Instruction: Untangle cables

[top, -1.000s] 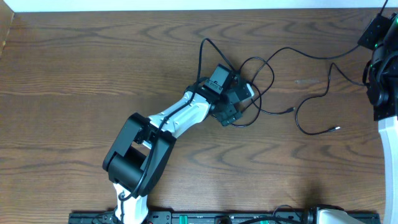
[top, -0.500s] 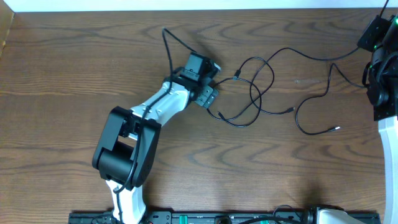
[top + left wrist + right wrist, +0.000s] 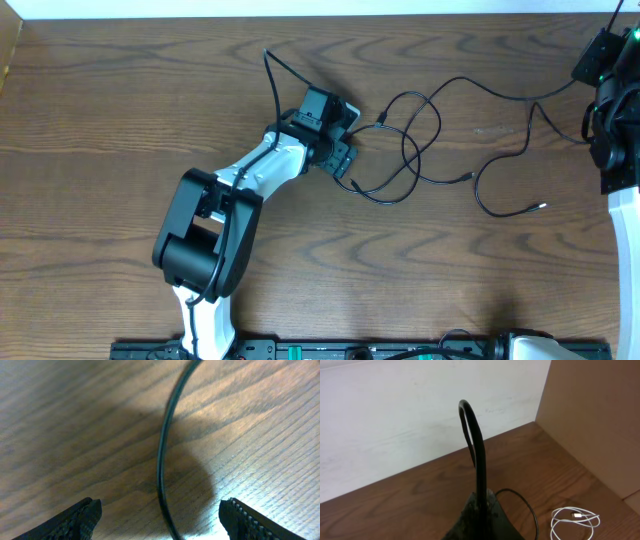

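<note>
Thin black cables (image 3: 415, 150) lie in crossed loops right of the table's middle, with loose plug ends (image 3: 541, 207) trailing right. My left gripper (image 3: 341, 158) hovers low at the tangle's left edge. In the left wrist view its jaws (image 3: 162, 516) are open, and one black strand (image 3: 161, 467) runs on the wood between them, untouched. My right gripper (image 3: 480, 510) is shut, far from the tangle at the table's right edge (image 3: 612, 100). A black cable (image 3: 476, 445) held in its jaws loops up in front of it. A coiled white cable (image 3: 576, 518) lies in the right wrist view.
A thin black strand (image 3: 532, 510) curves on the wood near the right gripper. A white wall runs behind the table, and a brown panel (image 3: 595, 420) stands at its side. The left arm's own black cable (image 3: 272, 75) arcs above its wrist.
My left gripper moved up and left from over the tangle's middle to its left edge, then stayed nearly still. The right arm has not moved.
</note>
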